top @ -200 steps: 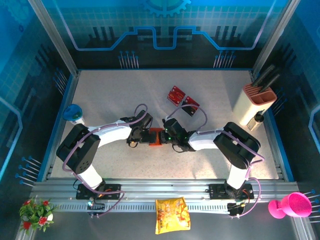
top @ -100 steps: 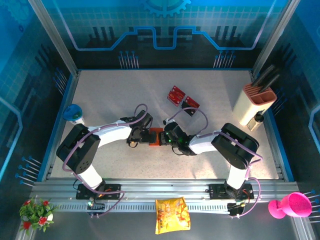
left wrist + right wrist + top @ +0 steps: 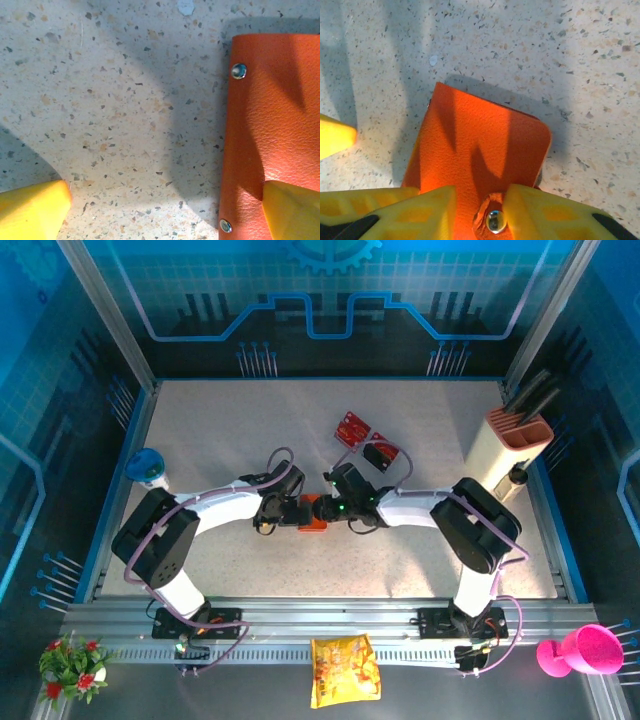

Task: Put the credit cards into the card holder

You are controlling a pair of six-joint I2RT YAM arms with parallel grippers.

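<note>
Wallet: orange, closed, flat. Snap tab between slightly parted fingers of right gripper. One edge beneath a finger of left gripper, which is spread wide. Speckled table; blue walls.

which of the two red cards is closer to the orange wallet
The right-hand red card, the lower one in the top view. The other red card lies further back and to the left, farther from the orange wallet.
</note>
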